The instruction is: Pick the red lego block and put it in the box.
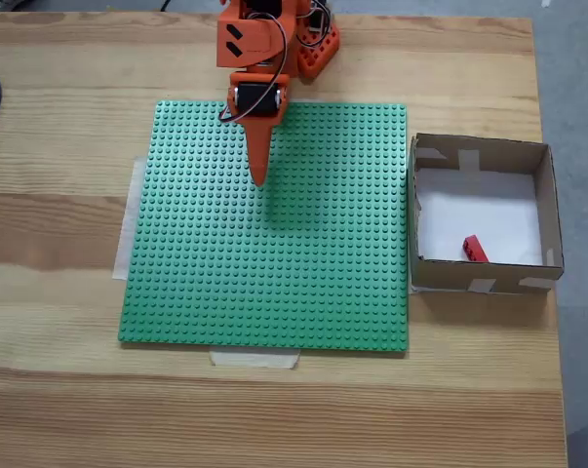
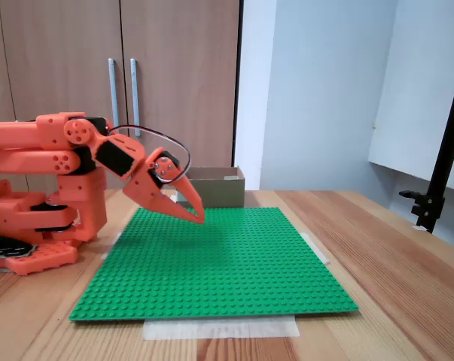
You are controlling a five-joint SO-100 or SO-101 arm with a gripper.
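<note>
Meanwhile, the red lego block [image 1: 475,249] lies in the box [image 1: 547,210], well apart from the closed, empty jaws [image 1: 259,180].

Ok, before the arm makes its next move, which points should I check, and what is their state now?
1. Red block lies inside the box: ok.
2. Tool holds nothing: ok, its fingers look closed and empty.
3. Tool is away from the box, over the green plate: ok.
4. Tool tip is clear of the plate: cannot tell.
5. Box stands upright beside the plate: ok.
</note>
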